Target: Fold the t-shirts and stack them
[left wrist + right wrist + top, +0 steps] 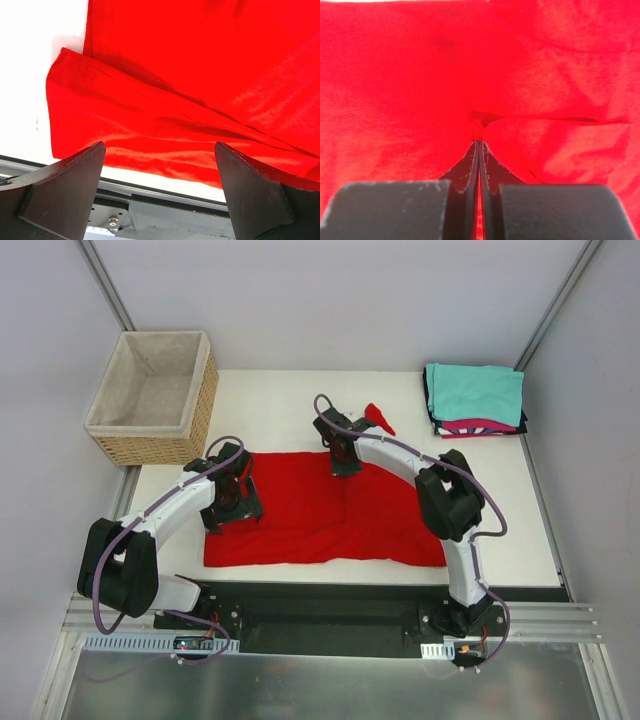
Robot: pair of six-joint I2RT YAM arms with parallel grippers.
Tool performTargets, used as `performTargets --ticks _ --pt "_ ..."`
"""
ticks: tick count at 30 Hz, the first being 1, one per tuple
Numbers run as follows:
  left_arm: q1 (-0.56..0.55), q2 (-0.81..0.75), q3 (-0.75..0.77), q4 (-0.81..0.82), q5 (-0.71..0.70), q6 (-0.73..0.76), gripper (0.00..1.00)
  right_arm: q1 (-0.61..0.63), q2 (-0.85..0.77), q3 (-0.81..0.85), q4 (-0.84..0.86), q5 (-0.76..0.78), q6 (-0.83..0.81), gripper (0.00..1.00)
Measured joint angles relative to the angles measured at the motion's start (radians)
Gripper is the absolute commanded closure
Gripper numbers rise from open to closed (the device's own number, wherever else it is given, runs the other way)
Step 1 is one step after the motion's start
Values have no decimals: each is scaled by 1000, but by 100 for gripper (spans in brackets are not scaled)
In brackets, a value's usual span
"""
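Note:
A bright red t-shirt point(330, 515) lies spread flat on the white table, with one sleeve point(380, 418) sticking out at its far edge. My left gripper point(228, 498) hovers over the shirt's left part. In the left wrist view it point(160, 147) is open, with nothing between the fingers and the red cloth point(200, 75) below. My right gripper point(345, 462) is at the shirt's far middle edge. It point(479, 142) is shut, pinching a small bunch of the red cloth point(395, 90). Folded t-shirts are stacked at the back right: teal point(475, 392) on top, magenta-pink point(478, 425) and black point(522, 424) beneath.
A wicker basket point(140, 430) with beige lining stands on the table's back left corner. White table surface point(280, 400) shows behind the red shirt. The black mounting rail point(165, 200) runs along the near edge.

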Motion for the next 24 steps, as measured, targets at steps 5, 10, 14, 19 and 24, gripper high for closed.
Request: performTargets --ticks 5,10,14,19,24 --pt "0 0 0 0 0 0 8 0 15 1 3 -16 -7 62" --pt "0 0 0 0 -1 0 8 0 -38 -69 44 2 -31 20" --pt "0 0 0 0 -1 1 8 0 -179 -153 24 61 -51 21" --pt "0 0 0 2 -1 1 8 -8 -351 -230 29 144 -53 24" --pt "0 -2 0 2 -1 2 8 -47 -372 -320 33 178 -44 31"
